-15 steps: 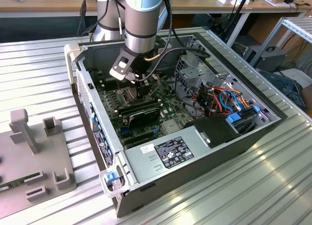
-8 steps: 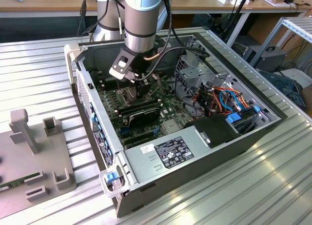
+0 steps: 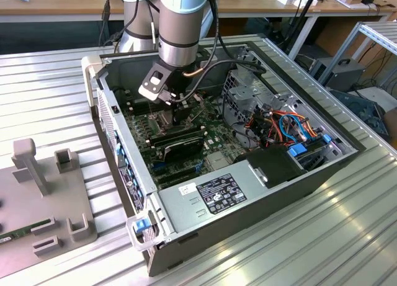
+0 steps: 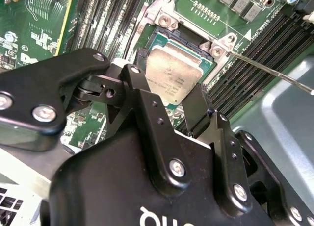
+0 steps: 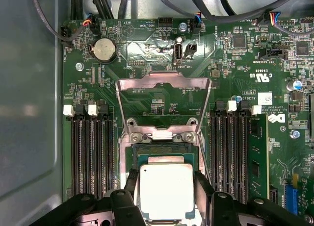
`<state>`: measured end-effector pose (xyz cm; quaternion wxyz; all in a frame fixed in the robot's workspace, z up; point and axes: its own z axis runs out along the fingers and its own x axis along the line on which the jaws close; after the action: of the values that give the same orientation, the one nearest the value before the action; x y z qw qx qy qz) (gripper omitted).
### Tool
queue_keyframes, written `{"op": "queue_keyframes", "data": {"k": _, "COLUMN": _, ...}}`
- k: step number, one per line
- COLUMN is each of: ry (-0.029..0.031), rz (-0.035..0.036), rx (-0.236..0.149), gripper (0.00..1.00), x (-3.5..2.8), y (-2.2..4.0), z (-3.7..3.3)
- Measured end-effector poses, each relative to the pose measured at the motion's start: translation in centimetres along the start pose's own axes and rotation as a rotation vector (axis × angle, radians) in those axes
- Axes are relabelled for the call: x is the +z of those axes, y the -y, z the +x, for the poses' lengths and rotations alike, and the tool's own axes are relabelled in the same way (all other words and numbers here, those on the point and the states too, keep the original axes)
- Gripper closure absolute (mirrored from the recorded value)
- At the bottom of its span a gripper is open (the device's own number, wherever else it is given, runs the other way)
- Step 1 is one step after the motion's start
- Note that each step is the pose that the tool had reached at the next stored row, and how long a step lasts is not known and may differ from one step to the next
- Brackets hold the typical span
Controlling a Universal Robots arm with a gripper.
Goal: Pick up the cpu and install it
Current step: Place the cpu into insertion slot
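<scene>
Your gripper (image 5: 167,184) holds the cpu (image 5: 166,191) directly over the open socket (image 5: 164,150)
Its two black fingers (image 5: 203,187) clamp the cpu's opposite edges; you cannot tell whether it is seated. The hinged metal frame (image 5: 163,84) stands raised beyond the socket, with memory slots (image 5: 91,152) on both sides of the socket

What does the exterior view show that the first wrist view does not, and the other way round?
Exterior view: the whole open computer case, its power supply, the robot arm above it, and a grey fixture on the exterior view's left. First wrist view: the cpu held by the gripper over the socket, whose metal frame stands open, and a coin battery. Both: the green motherboard.
</scene>
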<state>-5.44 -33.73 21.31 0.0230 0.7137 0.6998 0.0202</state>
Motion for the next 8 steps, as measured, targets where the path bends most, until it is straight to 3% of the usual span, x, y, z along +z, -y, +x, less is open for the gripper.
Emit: {"op": "queue_keyframes", "data": {"k": 8, "ry": -0.0034, "rz": 0.0001, "rx": 0.000, "gripper": 0.45, "x": 0.63, "y": -0.10, "z": 0.01}}
